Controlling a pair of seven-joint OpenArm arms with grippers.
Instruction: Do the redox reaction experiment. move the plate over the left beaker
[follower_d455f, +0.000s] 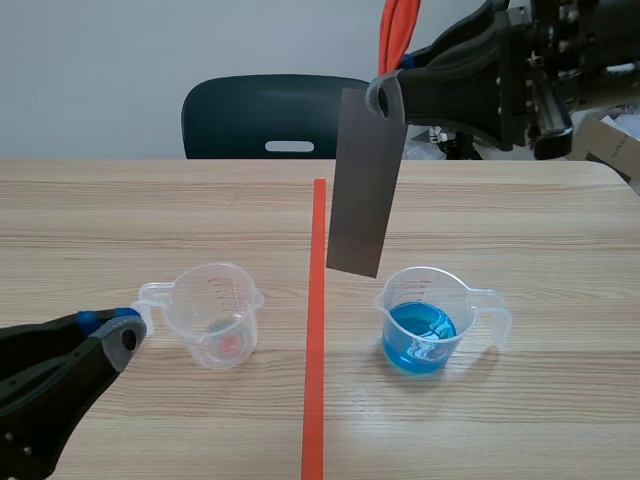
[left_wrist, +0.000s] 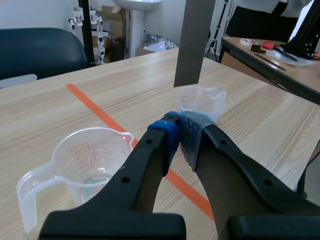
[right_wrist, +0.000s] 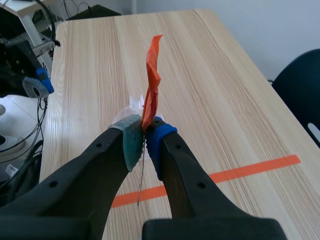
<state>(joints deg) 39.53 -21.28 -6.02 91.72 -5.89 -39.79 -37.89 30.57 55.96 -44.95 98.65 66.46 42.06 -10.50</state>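
A grey metal plate (follower_d455f: 365, 182) hangs upright above the table, its lower end just right of the tape line and up-left of the right beaker. My right gripper (follower_d455f: 385, 95) is shut on its top end, where an orange strip (right_wrist: 151, 85) sticks up. The plate shows edge-on between the fingers (right_wrist: 141, 190). The left beaker (follower_d455f: 213, 313) is clear and almost empty. The right beaker (follower_d455f: 428, 321) holds blue liquid. My left gripper (follower_d455f: 128, 327) is shut on nothing, low beside the left beaker's handle. Seen from the left wrist, the left beaker (left_wrist: 85, 162) lies beside the shut gripper (left_wrist: 179, 131).
A dark blue chair (follower_d455f: 270, 118) stands behind the table's far edge. An orange-red tape line (follower_d455f: 316, 320) runs down the table's middle between the beakers. Another table with small items (left_wrist: 272, 50) stands off to the side.
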